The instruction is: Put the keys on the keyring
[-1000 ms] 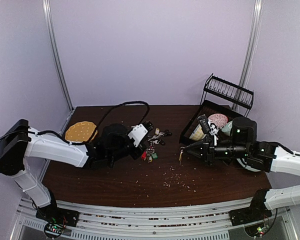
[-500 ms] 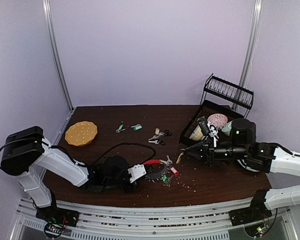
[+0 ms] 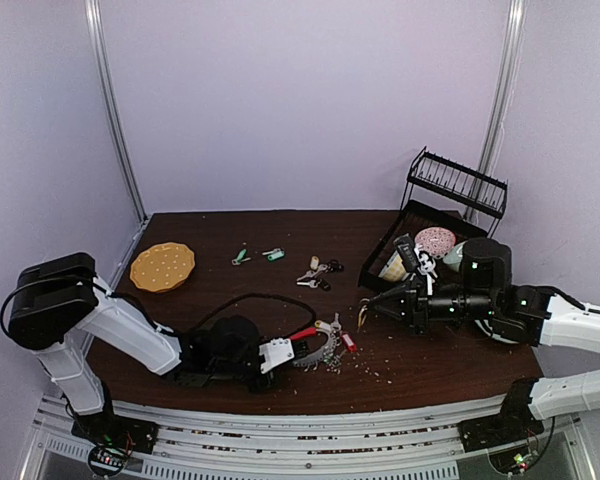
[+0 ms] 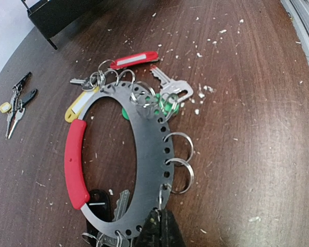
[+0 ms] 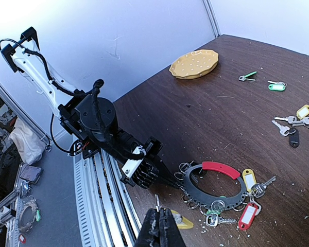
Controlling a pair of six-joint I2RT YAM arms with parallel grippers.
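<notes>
The keyring (image 4: 150, 154), a grey perforated arc with a red arc (image 4: 74, 164), lies on the table near the front (image 3: 320, 352). It carries several keys: a red tag (image 4: 134, 59), a yellow tag (image 4: 80, 105), a silver key (image 4: 172, 87) and a black tag (image 4: 100, 203). My left gripper (image 4: 161, 224) is shut on a small split ring at the keyring's near edge. My right gripper (image 5: 158, 212) is shut on the small ring of a yellow-tagged key (image 5: 184, 223), held above the table just right of the keyring (image 5: 211, 198).
Two green-tagged keys (image 3: 241, 256) (image 3: 273, 254) and a small bunch with black-headed keys (image 3: 318, 273) lie mid-table. A yellow plate (image 3: 163, 266) sits at the back left. A black dish rack (image 3: 435, 230) with cups stands at the right. Crumbs are scattered at the front.
My left gripper dragged the keyring from mid-table to the front, then slightly right toward the right gripper. My right gripper has barely moved and keeps the yellow-tagged key.
</notes>
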